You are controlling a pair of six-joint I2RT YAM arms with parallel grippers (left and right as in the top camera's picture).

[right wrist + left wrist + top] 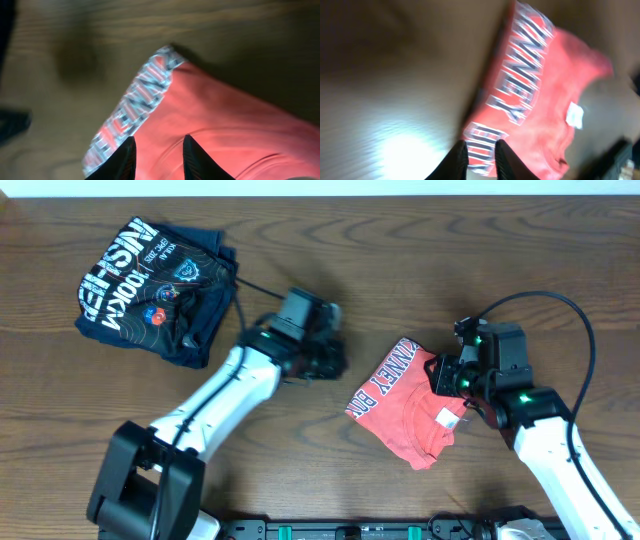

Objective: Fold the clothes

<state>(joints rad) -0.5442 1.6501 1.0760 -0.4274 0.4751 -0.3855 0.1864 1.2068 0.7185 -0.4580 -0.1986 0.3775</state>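
Observation:
The orange-red T-shirt (410, 405) lies folded into a small packet on the wooden table, right of the middle. Its white-outlined navy lettering faces up along the left edge and a small white neck label (447, 417) shows. My left gripper (325, 360) hovers just left of the shirt. In the left wrist view its fingers (481, 150) stand a little apart, and the lettered edge of the shirt (535, 100) shows beyond the gap. My right gripper (450, 375) is over the shirt's right edge. Its jaws (159, 140) are open above the red cloth (225, 115), holding nothing.
A dark navy folded shirt (155, 290) with white lettering and coloured logos lies at the back left of the table (300, 240). A black cable runs from it toward the left arm. The arms' bases stand along the front edge.

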